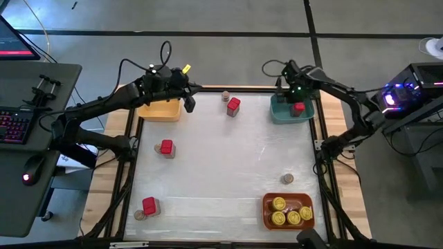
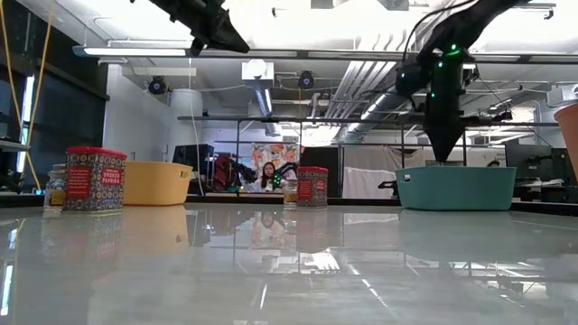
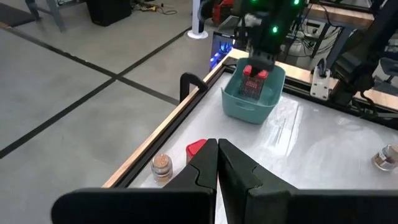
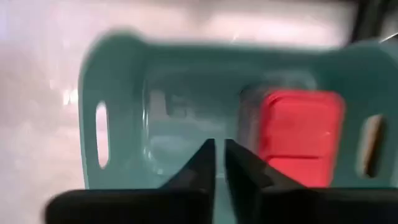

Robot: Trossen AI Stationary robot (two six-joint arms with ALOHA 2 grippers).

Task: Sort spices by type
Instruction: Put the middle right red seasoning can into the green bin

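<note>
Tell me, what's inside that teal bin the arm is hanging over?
One red tin sits inside the teal bin, toward one end; the rest of its floor looks bare. The right gripper, fingers together, hangs over it and covers a small strip of the floor.

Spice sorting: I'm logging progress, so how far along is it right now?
Done: four yellow-lidded jars sit in the orange bin, and one red tin lies in the teal bin. In hand: nothing; the right hand is shut above the teal bin, the left hand shut by the yellow bin. Left: three red tins and small brown jars on the table.
</note>
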